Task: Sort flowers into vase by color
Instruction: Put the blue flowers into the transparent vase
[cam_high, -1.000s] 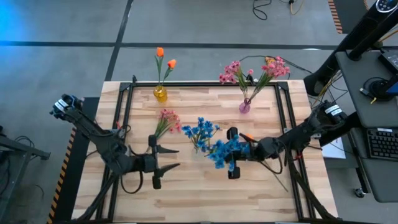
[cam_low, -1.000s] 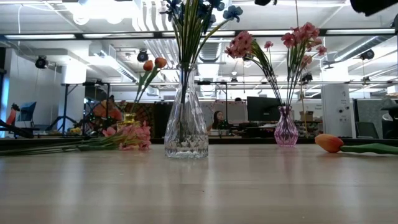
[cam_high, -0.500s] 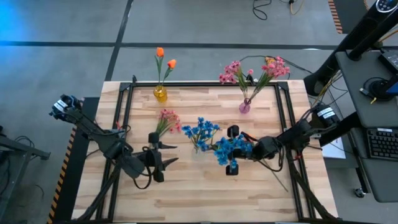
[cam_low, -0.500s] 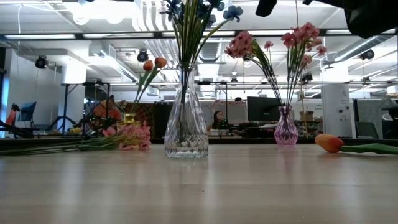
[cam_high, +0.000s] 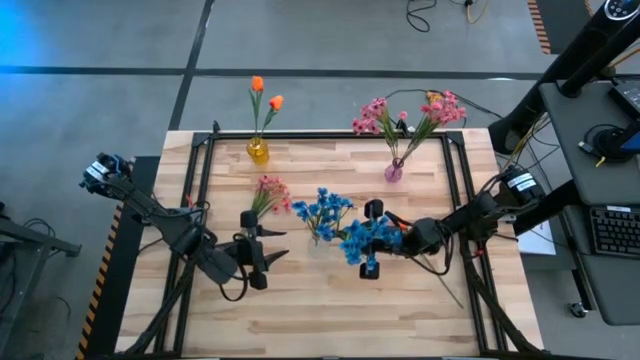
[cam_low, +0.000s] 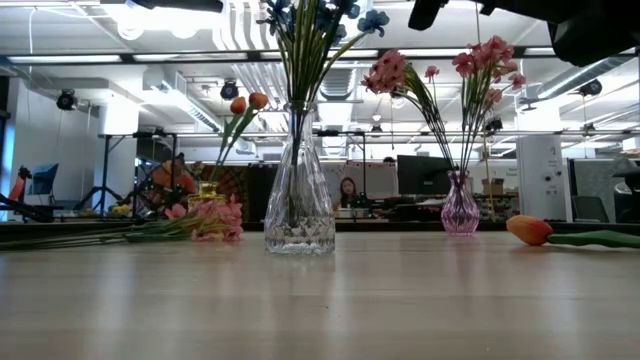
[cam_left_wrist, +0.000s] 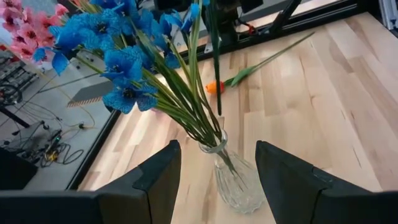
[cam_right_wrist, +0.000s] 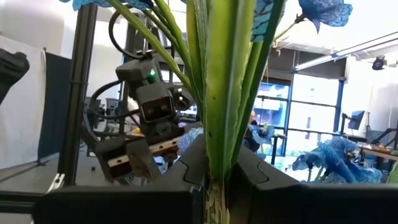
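Locate the blue artificial blossom stem (cam_right_wrist: 214, 93) first: the right hand (cam_high: 372, 240) pinches its green stalk between both fingers and holds it above the clear glass vase (cam_low: 299, 195) at the centre of the wooden slatted surface (cam_high: 330, 310). This vase already contains a bunch of blue blossom stems (cam_left_wrist: 134, 59).

Note a pink blossom spray (cam_high: 268, 192) lying flat on the surface, just beside the left hand (cam_high: 268, 247). The fingers of the left hand are spread apart and hold nothing; it points toward the clear vase.

Observe one orange tulip-like bud (cam_low: 530, 230) with a green stalk lying on the surface near the right arm.

At the far edge, you see a small yellow vase (cam_high: 258, 151) holding two orange buds, and a small pink vase (cam_high: 394, 171) holding pink sprays. The two stand well apart.
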